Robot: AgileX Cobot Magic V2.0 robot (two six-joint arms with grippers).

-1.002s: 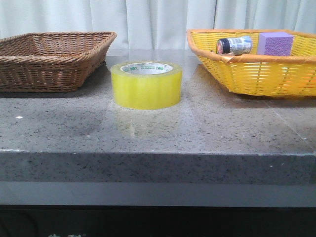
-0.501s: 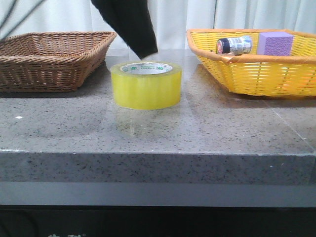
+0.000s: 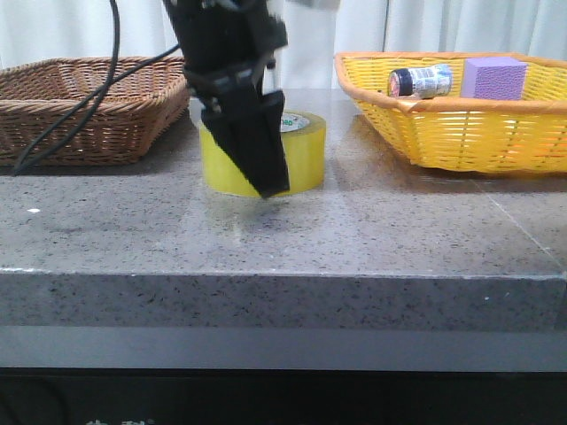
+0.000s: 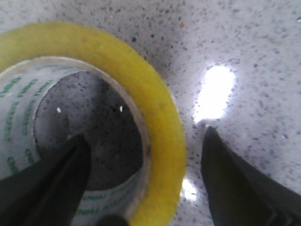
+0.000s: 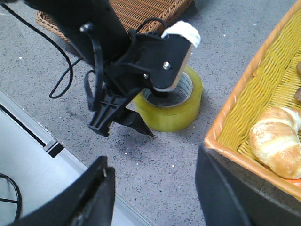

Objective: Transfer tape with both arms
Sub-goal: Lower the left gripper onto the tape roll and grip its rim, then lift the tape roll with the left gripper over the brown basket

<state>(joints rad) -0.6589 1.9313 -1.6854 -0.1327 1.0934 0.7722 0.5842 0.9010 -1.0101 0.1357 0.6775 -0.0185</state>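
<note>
Now you see the tape (image 3: 306, 150) at the frame centre, on the table (image 3: 354, 230); your left gripper (image 4: 146, 183) is spread across its wall, one finger (image 4: 51, 183) inside the core. Your right gripper (image 5: 153, 193) is also spread, holding nothing.

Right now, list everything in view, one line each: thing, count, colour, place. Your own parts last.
tape: 1, translucent yellow, table centre, flat.
brown basket: 1, brown wicker, table left.
yellow basket: 1, yellow with orange rim, table right.
jar: 1, dark-capped, in yellow basket.
purple block: 1, purple, in yellow basket.
bread roll: 1, golden, in yellow basket.
table: 1, grey speckled stone.
left gripper: black, open, straddling the tape's wall.
right gripper: black, open, above the table.
</note>
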